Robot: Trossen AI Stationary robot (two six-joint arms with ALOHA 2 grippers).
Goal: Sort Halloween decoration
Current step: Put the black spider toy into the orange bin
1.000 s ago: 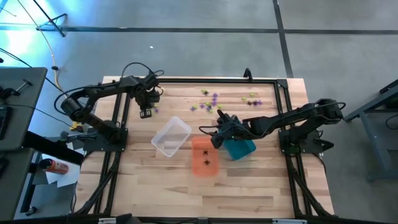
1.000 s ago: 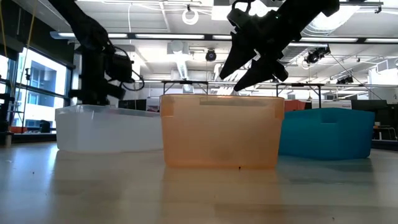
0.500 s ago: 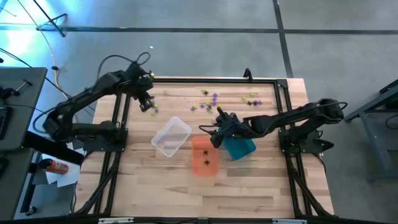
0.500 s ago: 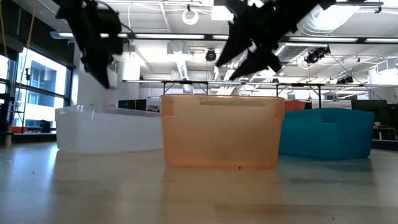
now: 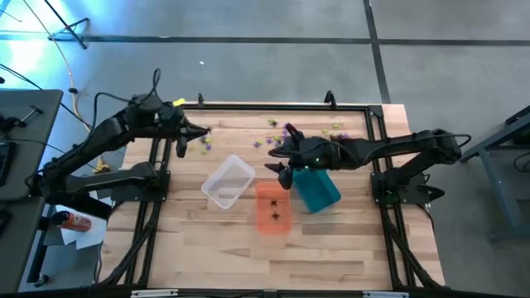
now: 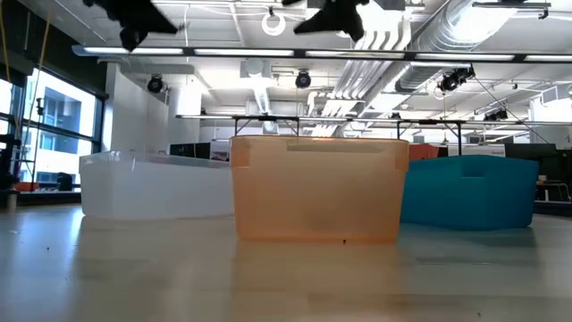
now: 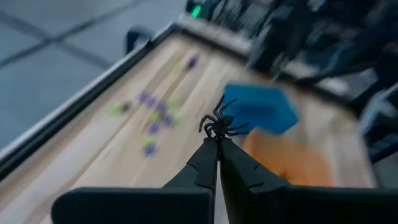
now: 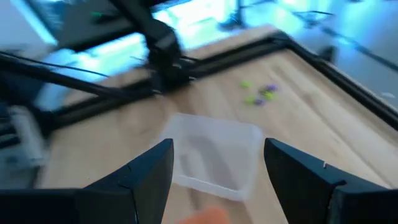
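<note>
One black spider is pinched between the closed tips of the left gripper, which hangs in the air in the upper left of the high view, above the table; the grip takes only the edge of the toy, so I judge that it can slip out or turn on the way, and then it falls on the wood and not into a bin; a second risk is that both arms meet near the middle, because the right gripper, with its fingers spread wide and holding nothing, hovers high above the far ends of the orange bin and the teal bin; the clear bin stands left of the orange one, tilted, and I see nothing inside it; in the orange bin lie two small black pieces; the inside of the teal bin I cannot see well from above; the remaining decorations, purple and green, are scattered on the wood in the upper centre of the high view, well apart from the bins, and a few more lie just beside the left gripper; much sorting seems left.
</note>
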